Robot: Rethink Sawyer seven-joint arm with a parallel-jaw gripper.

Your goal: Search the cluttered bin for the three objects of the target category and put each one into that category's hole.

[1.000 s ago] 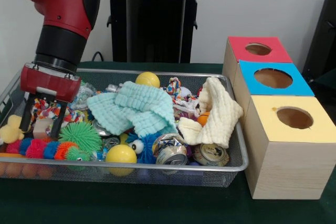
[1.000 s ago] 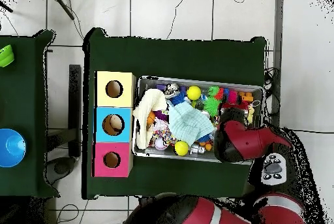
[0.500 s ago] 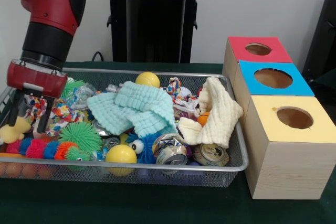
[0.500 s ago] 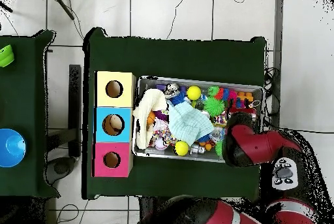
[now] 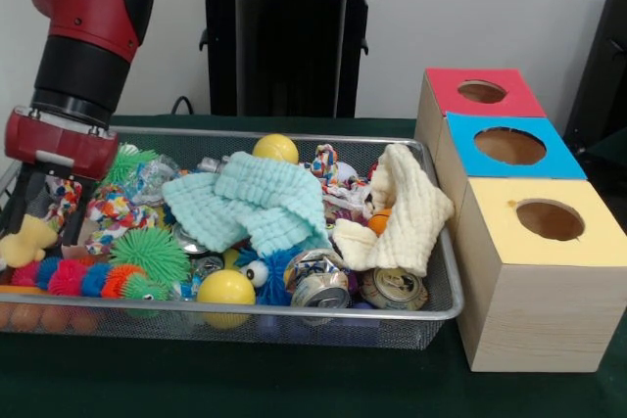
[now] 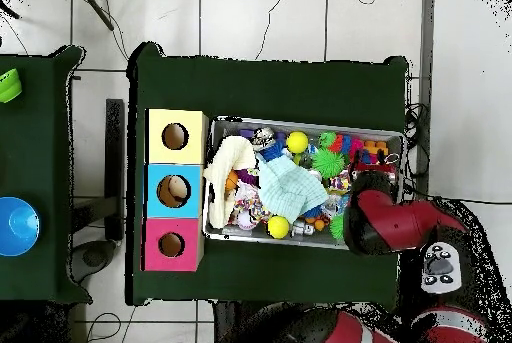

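The wire mesh bin (image 5: 294, 311) is full of toys, cloths and cans; it also shows in the overhead view (image 6: 300, 122). A yellow duck (image 5: 25, 241) lies at its left end in the front view. My gripper (image 5: 44, 224) hangs open over that end, with its fingers (image 5: 76, 214) down beside the duck; I cannot tell if they touch it. The red-topped box (image 5: 453, 84) with its round hole (image 5: 482, 92) stands far right. In the overhead view the arm (image 6: 385, 224) hides the duck. No tiger shows.
Blue-topped (image 5: 509, 146) and yellow-topped (image 5: 549, 219) boxes stand in front of the red one. The bin holds yellow balls (image 5: 225, 288), crushed cans (image 5: 318, 287), a mint cloth (image 5: 255, 198), a cream cloth (image 5: 404, 208) and a green spiky ball (image 5: 147, 252).
In the front view my gripper has moved left along the bin, from over the rope toys to the duck at the left end. The bin's contents have not moved.
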